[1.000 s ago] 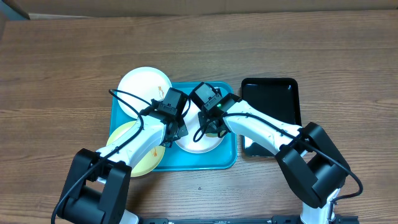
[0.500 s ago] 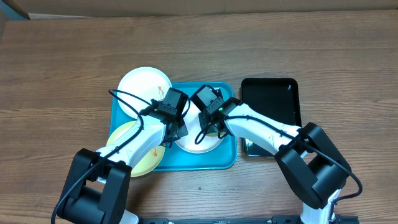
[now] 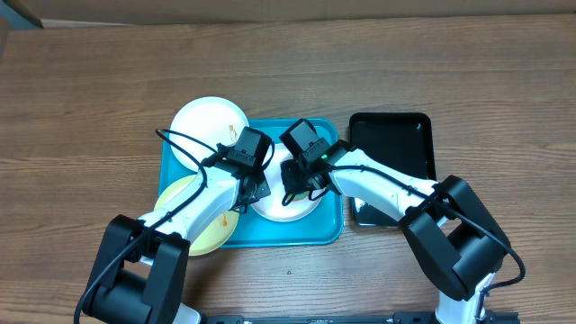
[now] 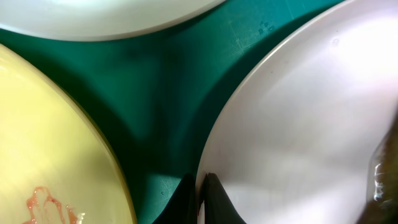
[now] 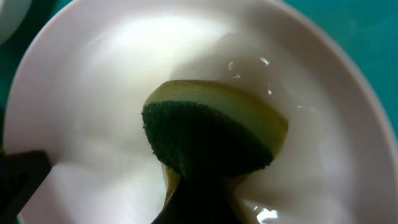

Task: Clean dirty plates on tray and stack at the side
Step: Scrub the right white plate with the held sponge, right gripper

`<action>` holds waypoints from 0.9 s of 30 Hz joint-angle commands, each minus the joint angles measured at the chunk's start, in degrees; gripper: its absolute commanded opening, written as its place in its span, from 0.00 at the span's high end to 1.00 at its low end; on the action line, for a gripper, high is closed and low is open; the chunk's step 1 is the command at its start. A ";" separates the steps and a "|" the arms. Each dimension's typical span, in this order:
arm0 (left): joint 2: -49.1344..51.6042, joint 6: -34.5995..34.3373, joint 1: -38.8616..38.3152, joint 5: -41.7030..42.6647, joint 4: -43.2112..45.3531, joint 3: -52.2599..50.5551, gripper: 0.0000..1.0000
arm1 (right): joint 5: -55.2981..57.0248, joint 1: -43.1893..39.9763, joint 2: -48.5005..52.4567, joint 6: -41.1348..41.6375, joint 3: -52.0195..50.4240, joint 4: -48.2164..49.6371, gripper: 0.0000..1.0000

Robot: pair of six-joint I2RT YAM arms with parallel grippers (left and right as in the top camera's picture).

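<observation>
- We see the yellow plate [image 3: 200,216] overhanging the tray's [image 3: 315,234] left edge, the back plate [image 3: 209,126] at its far-left corner.
- Our left claw [image 4: 199,185] is clamped on the middle plate's [image 3: 286,209] rim.
- Our right claw [image 5: 198,186] grips a sponge [image 5: 211,134], pressed into that plate.
- A black tray [image 3: 396,144] lies just right.

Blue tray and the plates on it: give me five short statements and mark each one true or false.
1. The right jaws hold a sponge on the middle white plate. True.
2. The sponge is blue. False: it is yellow with a dark green scouring side.
3. The yellow-green plate has an orange smear. True.
4. The three plates are stacked. False: they lie side by side on the blue tray, the other white plate at the back.
5. The left jaws hang open. False: they are shut on the middle white plate's rim.
</observation>
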 commanded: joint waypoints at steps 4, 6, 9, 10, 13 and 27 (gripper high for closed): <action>0.90 0.72 0.22 -1.62 -0.42 -0.92 0.96 | -7.80 -1.86 -2.08 -5.55 1.57 -3.41 0.96; 0.90 0.72 0.22 -1.62 -0.39 -0.92 0.96 | -7.76 -2.93 -4.28 -6.05 2.45 -4.96 0.96; 0.90 0.70 0.22 -1.60 -0.39 -0.92 0.96 | -7.74 -4.98 -7.28 -6.10 2.62 -6.38 0.96; 0.90 0.70 0.22 -1.57 -0.39 -0.92 0.96 | -7.74 -5.88 -7.82 -6.10 2.62 -7.04 0.96; 0.90 0.68 0.22 -1.57 -0.35 -0.92 0.96 | -7.76 -8.00 -7.67 -6.08 2.19 -8.81 0.96; 0.90 0.50 0.22 -1.53 -0.17 -0.92 0.96 | -7.80 -7.39 -6.80 -2.47 -11.04 4.72 0.96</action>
